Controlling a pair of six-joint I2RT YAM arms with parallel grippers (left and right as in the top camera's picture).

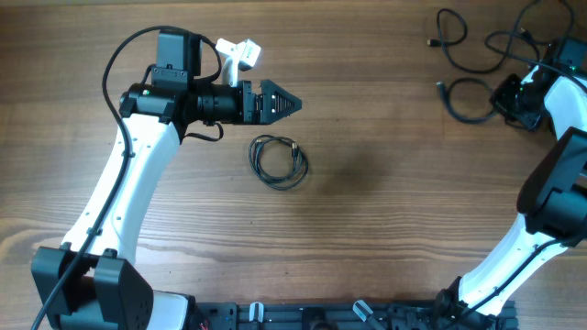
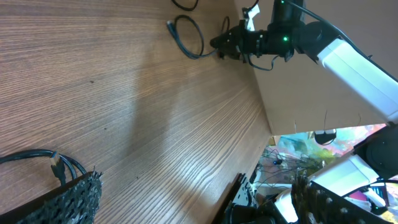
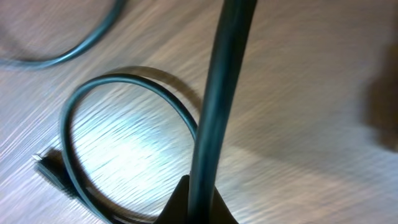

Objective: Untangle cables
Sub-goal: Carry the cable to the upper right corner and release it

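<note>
Tangled cables [image 1: 486,55] lie at the 2 o'clock corner of the bench [image 1: 385,220] in the overhead view, with one open loop [image 1: 470,118] on the tangle's 7 o'clock side. The right end effector [image 1: 506,93] is right at that loop's 3 o'clock edge, in among the strands. A separate coiled cable [image 1: 279,162] rests left of centre, alone and well apart from the tangle. The left end effector [image 1: 292,104] hovers just beyond the coil's 12 o'clock side and points toward 3 o'clock, touching nothing.

From the left wrist, the view is rolled so the bench fills the 9 o'clock half. The left end effector [image 2: 196,180] has its two fingers [image 2: 74,196] spread wide apart, with nothing between them. Part of the coiled cable [image 2: 28,157] and its plug [image 2: 57,167] shows at 8 o'clock, beside the lower finger. Far off at 12 o'clock, the right end effector [image 2: 219,43] meets the loop [image 2: 200,43].

From the right wrist, the picture is blurred. The right end effector [image 3: 194,205] shows as a dark wedge at 6 o'clock, its fingers closed on a dark cable [image 3: 217,93] that rises to 12 o'clock. Behind it the loop [image 3: 124,78] lies flat on the bench, its plug [image 3: 42,163] at 8 o'clock.
</note>
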